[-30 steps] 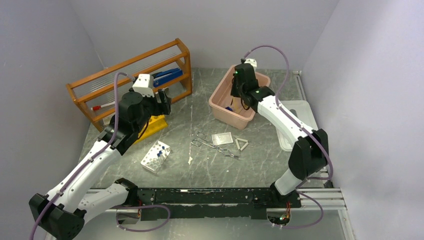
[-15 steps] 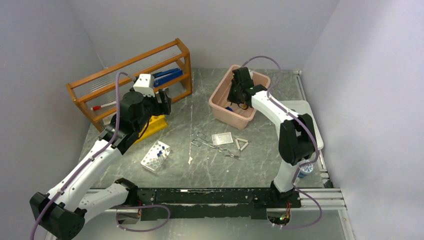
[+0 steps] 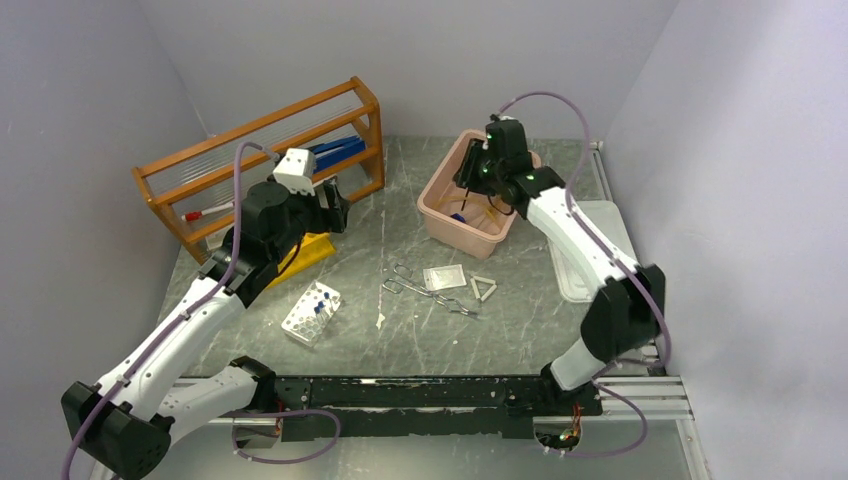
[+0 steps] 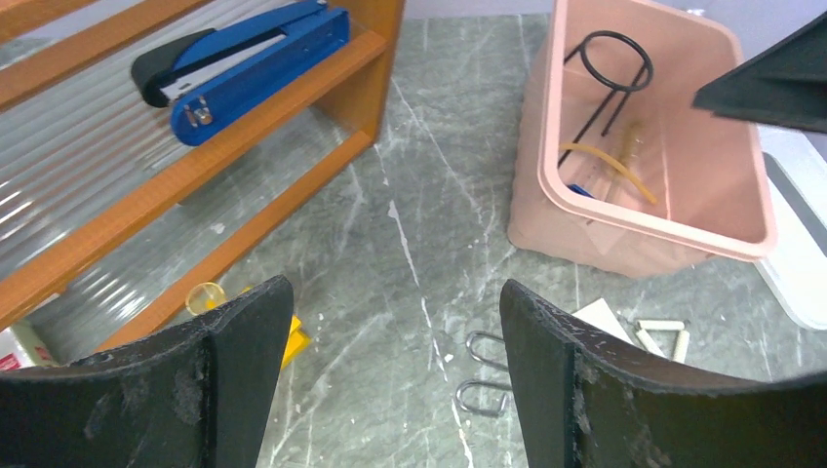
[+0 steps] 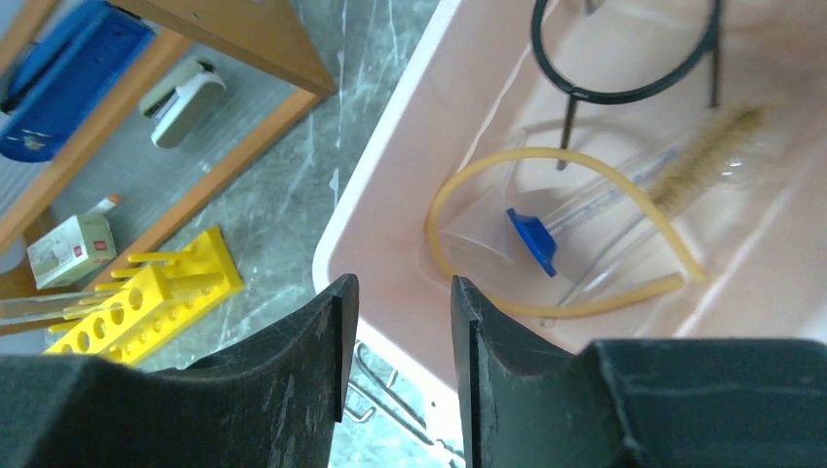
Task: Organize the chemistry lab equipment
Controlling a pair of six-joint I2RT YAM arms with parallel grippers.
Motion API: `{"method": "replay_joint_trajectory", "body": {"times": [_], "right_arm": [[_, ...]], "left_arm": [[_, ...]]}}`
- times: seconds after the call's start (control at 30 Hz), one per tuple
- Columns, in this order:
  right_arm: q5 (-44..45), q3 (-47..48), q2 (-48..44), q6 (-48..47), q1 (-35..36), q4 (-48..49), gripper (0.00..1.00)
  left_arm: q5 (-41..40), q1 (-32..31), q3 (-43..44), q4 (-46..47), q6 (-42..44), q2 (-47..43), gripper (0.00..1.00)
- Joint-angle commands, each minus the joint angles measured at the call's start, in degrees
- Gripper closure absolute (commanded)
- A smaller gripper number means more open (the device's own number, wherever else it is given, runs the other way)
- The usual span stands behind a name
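Observation:
The pink bin holds the black wire ring tripod, the amber rubber tube, a blue hex piece and a bristle brush. My right gripper hovers over the bin's near-left rim, jaws open and empty. The metal tongs, white mesh square and white triangle lie on the table in front of the bin. Blue-capped vials sit in a white rack. My left gripper is open and empty near the shelf.
The orange wooden shelf stands at the back left with a blue stapler on it. A yellow tube rack lies under my left arm. A white tray sits to the right of the bin.
My right gripper dipped toward the bin half a second ago and has risen again, shifted slightly right. My left arm has barely moved.

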Motion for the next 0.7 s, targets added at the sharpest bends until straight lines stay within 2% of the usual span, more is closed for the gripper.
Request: {"method": "replay_joint_trajectory", "body": {"times": [0.0, 0.2, 0.43, 0.57, 0.67], "right_arm": [[5.72, -3.55, -9.38, -2.85, -0.2, -5.32, 0.56], [10.1, -14.7, -21.58, 0.62, -0.11, -11.97, 0.55], [19.29, -26.65, -32.48, 7.94, -0.11, -18.11, 0.55], [18.55, -34.95, -33.54, 12.65, -0.11, -15.62, 0.55], [14.58, -41.29, -32.67, 14.52, -0.24, -8.69, 0.55]], "left_arm": [[6.76, 0.3, -0.1, 3.08, 1.32, 0.02, 0.19], [10.88, 0.3, -0.22, 4.35, 1.39, 0.42, 0.19], [14.06, 0.32, -0.67, 5.59, 0.84, 1.19, 0.19], [13.92, 0.3, -0.66, 5.46, 0.84, 1.33, 0.19], [13.66, 0.3, -0.95, 5.72, 0.84, 1.19, 0.19]]}}
